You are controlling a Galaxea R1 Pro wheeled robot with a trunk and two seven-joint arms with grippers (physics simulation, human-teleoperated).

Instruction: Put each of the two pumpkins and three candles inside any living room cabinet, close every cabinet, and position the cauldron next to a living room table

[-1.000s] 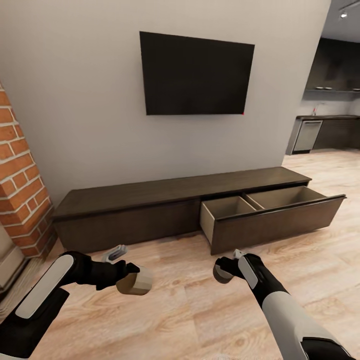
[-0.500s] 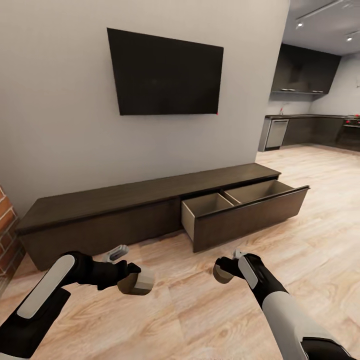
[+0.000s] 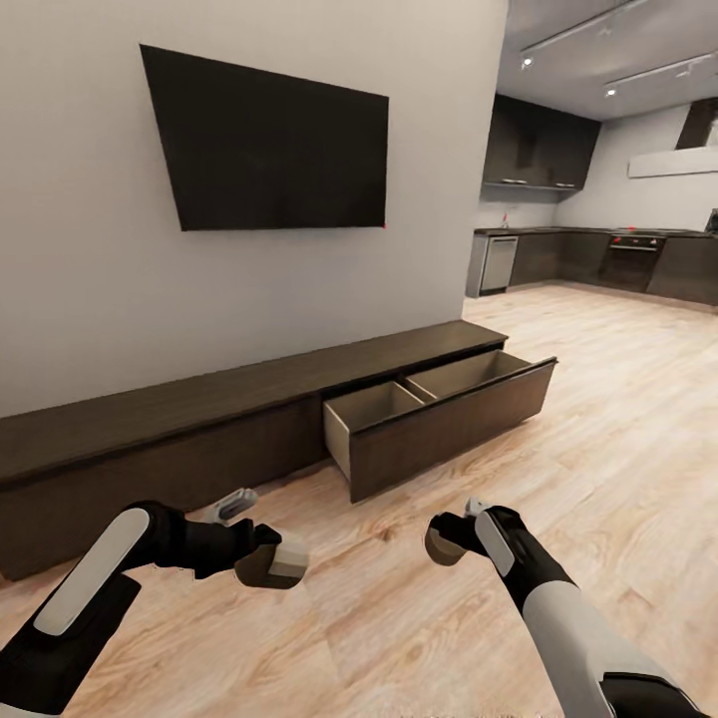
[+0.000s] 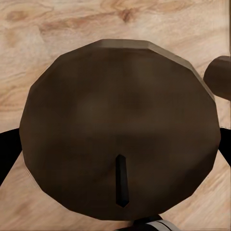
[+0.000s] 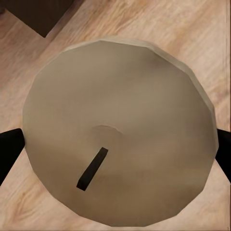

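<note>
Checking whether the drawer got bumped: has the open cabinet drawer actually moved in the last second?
No. The open drawer sits the same way against the cabinet and the TV; all drifted left together, so the camera turned right.

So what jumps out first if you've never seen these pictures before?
The long dark-brown cabinet along the wall, with its right-hand drawer pulled open and nothing visible inside it, under a black TV. In front of it, each gripper holds a round candle with a dark wick: a brown candle in the left gripper, a beige candle in the right gripper.
</note>
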